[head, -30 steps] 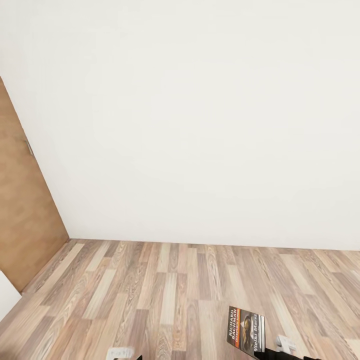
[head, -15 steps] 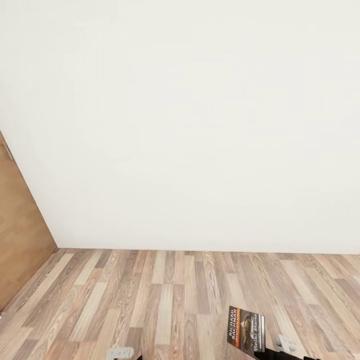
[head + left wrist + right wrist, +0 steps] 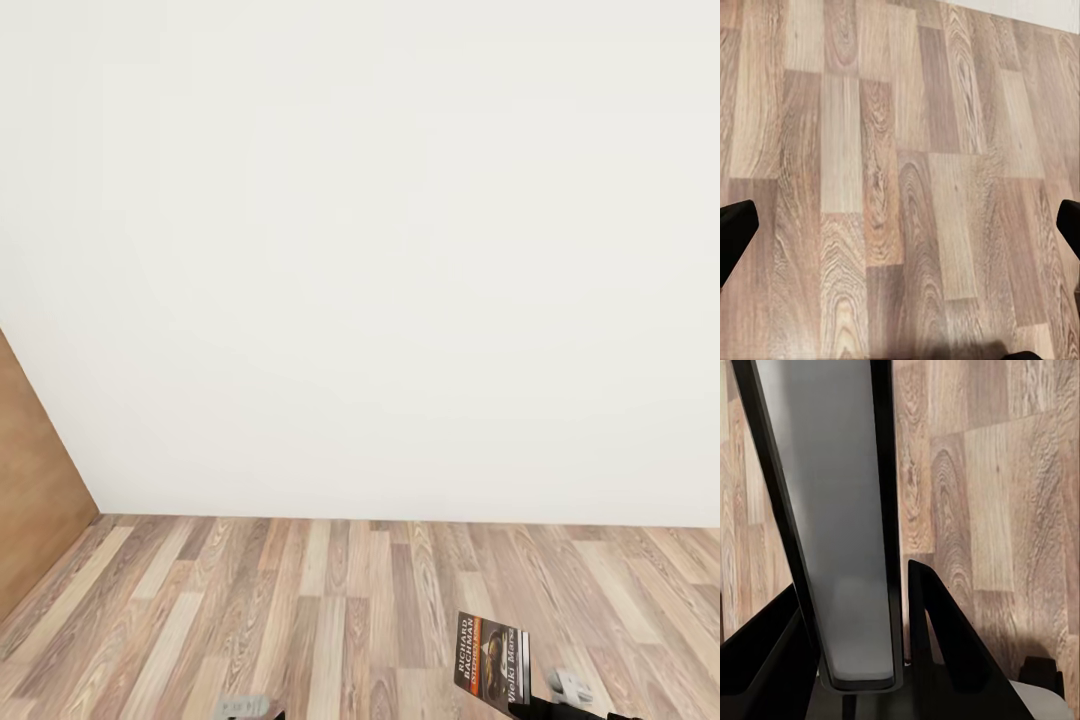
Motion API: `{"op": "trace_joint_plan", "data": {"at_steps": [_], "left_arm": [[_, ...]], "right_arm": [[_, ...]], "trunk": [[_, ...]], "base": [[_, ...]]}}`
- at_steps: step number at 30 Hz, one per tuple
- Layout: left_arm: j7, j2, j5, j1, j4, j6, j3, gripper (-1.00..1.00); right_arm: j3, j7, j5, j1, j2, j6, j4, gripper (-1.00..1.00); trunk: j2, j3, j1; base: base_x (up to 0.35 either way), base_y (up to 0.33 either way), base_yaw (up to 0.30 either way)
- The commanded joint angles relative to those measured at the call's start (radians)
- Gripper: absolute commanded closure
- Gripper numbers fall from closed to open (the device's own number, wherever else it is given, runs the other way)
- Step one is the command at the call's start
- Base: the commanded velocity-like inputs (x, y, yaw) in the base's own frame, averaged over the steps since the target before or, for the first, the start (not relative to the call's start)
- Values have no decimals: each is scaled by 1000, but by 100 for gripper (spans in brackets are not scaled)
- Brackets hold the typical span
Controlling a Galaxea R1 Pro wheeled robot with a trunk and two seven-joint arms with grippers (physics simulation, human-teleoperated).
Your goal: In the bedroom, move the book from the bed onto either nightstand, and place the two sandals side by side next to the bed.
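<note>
The right claw (image 3: 862,660) is clamped on the bottom edge of the book (image 3: 491,656), its two dark fingers (image 3: 945,637) pressed against either side of the thin paperback, so the book stands upright out of the claw with its pale page edge running away from the wrist camera. In the head view the cover faces the camera, "Richard Bachman" lettering and orange band legible, the claw just below it at the frame's lower edge. The left claw (image 3: 900,225) is spread wide and holds nothing; its fingertips (image 3: 736,232) sit at the far edges of its own view with bare wood-plank floor (image 3: 900,150) between them.

Beyond both claws lies open floor, then a plain white wall (image 3: 400,250); well off to the left claw's side a brown wooden panel (image 3: 35,490), perhaps a door, meets the wall at the corner. Neither bed nor nightstand is in sight, so the robot is most likely still travelling with the book.

The risk lies in the grip: only a narrow strip of a thin, flexible book is pinched, and most of it stands free above the fingers. A sharp turn or stop of the base could make it pivot or slide out and drop to the floor. Heading on toward this blank wall could also bring the outstretched book into contact with it.
</note>
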Motion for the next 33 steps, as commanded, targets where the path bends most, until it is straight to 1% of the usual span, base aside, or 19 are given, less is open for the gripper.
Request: {"op": "trace_joint_plan", "data": {"at_steps": [1,33], "left_arm": [[-5,0,9,-1,1,-1,-1,-100],[-5,-1,8,-1,1,-1,-1,-100]], "right_arm": [[-8,4,-4,-1,0,10,-1,100],[-8,2,-4,-1,0,10,-1,100]], "trunk": [[-1,-1,1],[-1,-1,1]], "base": [[326,0,0],[327,0,0]]}}
